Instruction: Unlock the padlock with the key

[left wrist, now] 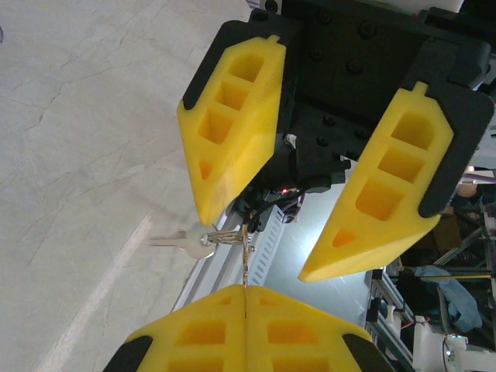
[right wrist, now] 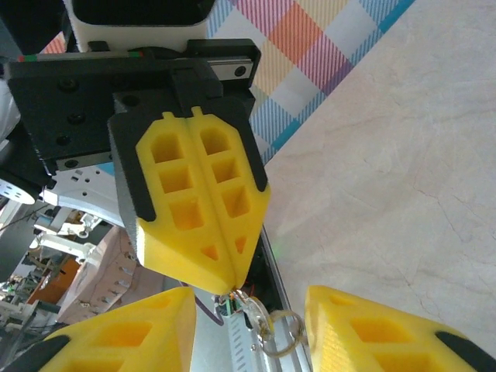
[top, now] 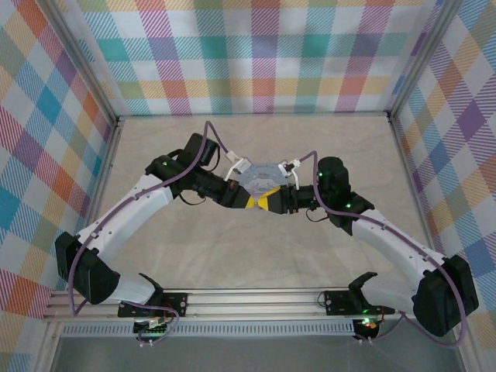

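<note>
Over the pale table (top: 256,271) the left gripper (left wrist: 244,291) is pressed together on the edge of a thin ring (right wrist: 284,332); the right gripper (right wrist: 249,310) stands spread to either side of it; the key (left wrist: 190,242) dangles from that ring, just beside the left tips; the padlock I cannot make out; to my mind the right should close squarely on the key's head, slowly, without tugging the ring loose.

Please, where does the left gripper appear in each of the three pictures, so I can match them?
Top external: left gripper at the centre, facing the right gripper.
Left wrist: left gripper at the bottom edge, jaws shut.
Right wrist: left gripper upper left, pointing down.
Shared landmark: the key ring hanging at its tips.
</note>
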You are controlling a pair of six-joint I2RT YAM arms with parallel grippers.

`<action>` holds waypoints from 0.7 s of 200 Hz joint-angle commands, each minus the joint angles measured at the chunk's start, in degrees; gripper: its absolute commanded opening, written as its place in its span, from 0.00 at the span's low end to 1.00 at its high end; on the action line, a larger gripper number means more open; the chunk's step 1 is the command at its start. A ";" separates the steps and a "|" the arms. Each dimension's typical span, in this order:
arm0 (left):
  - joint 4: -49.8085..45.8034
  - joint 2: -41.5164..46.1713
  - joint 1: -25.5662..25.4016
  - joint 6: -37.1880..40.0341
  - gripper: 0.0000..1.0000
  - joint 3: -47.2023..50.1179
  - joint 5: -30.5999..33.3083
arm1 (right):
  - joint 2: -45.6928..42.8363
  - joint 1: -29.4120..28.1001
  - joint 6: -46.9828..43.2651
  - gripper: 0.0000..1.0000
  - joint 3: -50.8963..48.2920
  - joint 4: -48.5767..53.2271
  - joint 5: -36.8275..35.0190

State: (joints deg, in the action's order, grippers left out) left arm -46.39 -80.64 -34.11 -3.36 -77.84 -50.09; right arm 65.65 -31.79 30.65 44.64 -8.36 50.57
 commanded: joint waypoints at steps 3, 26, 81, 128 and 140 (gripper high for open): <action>0.65 0.13 -0.70 0.40 0.00 -1.61 -0.80 | 0.52 -0.83 -3.17 0.39 2.80 2.45 1.99; 0.69 0.11 -0.70 0.39 0.00 -1.50 -0.80 | 0.85 -1.03 -3.81 0.37 3.52 3.68 2.34; 0.53 0.31 -0.70 0.72 0.00 -1.52 -0.76 | 0.29 -0.99 -5.52 0.18 3.80 6.41 2.24; 0.68 0.47 -0.70 0.90 0.00 -1.54 -0.63 | 0.04 -0.99 -6.31 0.00 3.89 6.79 2.61; 1.24 0.77 -0.70 0.69 0.00 -1.43 -0.66 | -0.09 -1.00 -6.48 0.00 3.83 6.77 2.31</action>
State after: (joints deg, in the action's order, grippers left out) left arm -46.68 -80.64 -34.11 -3.33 -77.82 -49.95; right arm 65.95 -32.27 26.04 46.61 -1.65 51.13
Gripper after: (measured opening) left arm 0.050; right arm 0.052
